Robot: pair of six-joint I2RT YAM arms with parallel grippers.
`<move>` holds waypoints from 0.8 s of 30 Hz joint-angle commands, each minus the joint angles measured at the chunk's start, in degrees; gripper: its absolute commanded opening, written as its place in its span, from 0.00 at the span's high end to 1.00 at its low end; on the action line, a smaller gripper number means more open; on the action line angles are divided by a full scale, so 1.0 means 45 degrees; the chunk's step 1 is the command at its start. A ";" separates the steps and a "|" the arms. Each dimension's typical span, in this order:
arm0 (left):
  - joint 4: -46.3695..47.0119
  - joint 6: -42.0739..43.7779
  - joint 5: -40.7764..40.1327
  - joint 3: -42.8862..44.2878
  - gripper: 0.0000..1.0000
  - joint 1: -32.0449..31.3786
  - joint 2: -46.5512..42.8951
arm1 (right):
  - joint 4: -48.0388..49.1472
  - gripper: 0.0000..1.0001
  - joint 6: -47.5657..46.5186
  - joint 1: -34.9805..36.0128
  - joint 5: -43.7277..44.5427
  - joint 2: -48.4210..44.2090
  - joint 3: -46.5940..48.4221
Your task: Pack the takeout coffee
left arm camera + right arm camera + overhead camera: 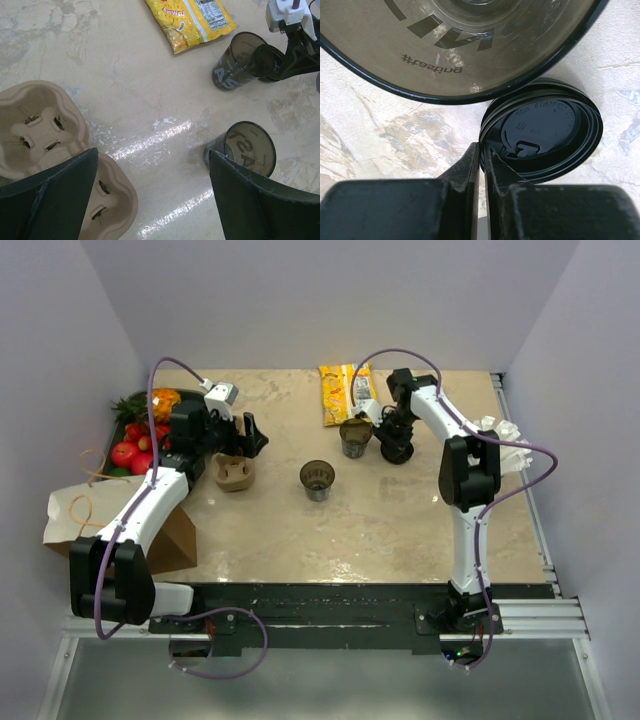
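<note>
Evidently the right gripper (481, 150) is the nearer one, its fingers pinched nearly together astride the rim of the black lid (545, 130), which lies flat just beside the open coffee cup (470, 50), while the left gripper (153, 152) gapes wide over the cup carrier (35, 120).

Snack bag (337, 393): yellow, lying flat at far side of the table (400, 530).
Dark tray (188, 397): far left, holding red apples (128, 451) and a pineapple (163, 400).

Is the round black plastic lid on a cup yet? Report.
No, the round black plastic lid sits beside the clear tinted plastic cup, not on its rim.
</note>
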 commanded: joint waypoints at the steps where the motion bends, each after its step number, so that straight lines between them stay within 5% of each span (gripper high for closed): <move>1: 0.0555 -0.0134 0.0020 -0.0095 0.04 0.0023 -0.0044 | -0.0313 0.94 0.0134 0.0068 -0.0150 -0.0085 0.0662; 16: 0.0555 -0.0193 0.0118 -0.0114 0.04 0.0004 -0.0044 | -0.0450 0.94 0.0934 0.0028 -0.0442 -0.0047 0.0818; 24: 0.0575 -0.0174 0.0118 -0.0114 0.04 0.0004 -0.0064 | -0.0333 0.82 0.1521 -0.0030 -0.0638 0.0091 0.0780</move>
